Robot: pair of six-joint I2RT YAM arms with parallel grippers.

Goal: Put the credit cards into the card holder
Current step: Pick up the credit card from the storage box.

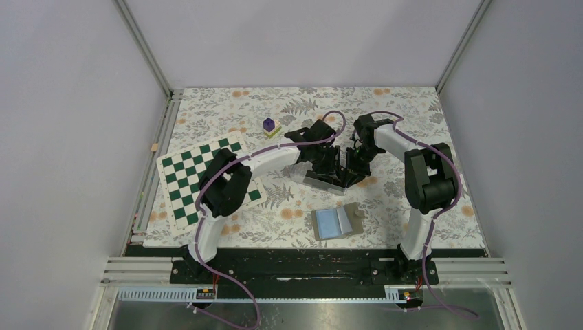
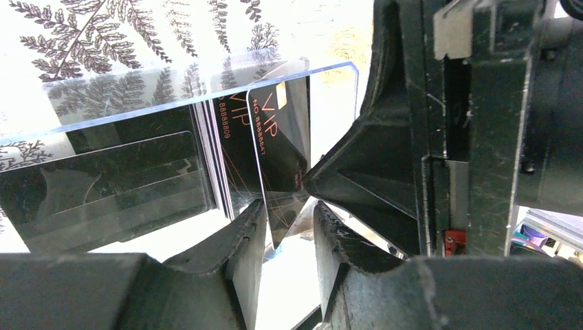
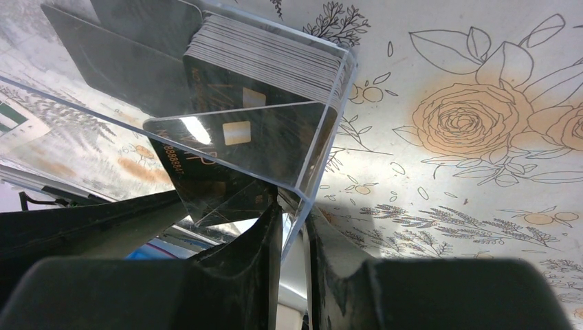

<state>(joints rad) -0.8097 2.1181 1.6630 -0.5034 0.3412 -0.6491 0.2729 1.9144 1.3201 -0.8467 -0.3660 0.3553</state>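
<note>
The credit cards (image 3: 268, 65) stand as a black stack in a clear plastic box (image 1: 328, 180) at mid-table. One black VIP card (image 2: 278, 137) leans out of the stack, its lower corner between the fingers of my left gripper (image 2: 289, 207). Those jaws stand apart, with light showing between the card and the right finger. My right gripper (image 3: 292, 210) is shut on the box's clear end wall (image 3: 328, 130). Both grippers meet over the box in the top view, the left gripper (image 1: 327, 163) beside the right gripper (image 1: 354, 165). The card holder (image 1: 337, 222) lies open, pale blue inside, nearer the arm bases.
A green-and-white chessboard (image 1: 206, 180) lies at the left under the left arm. A purple cube (image 1: 269, 124) sits on a small yellow block further back. The floral tablecloth (image 1: 412, 110) covers the table, with walls on three sides.
</note>
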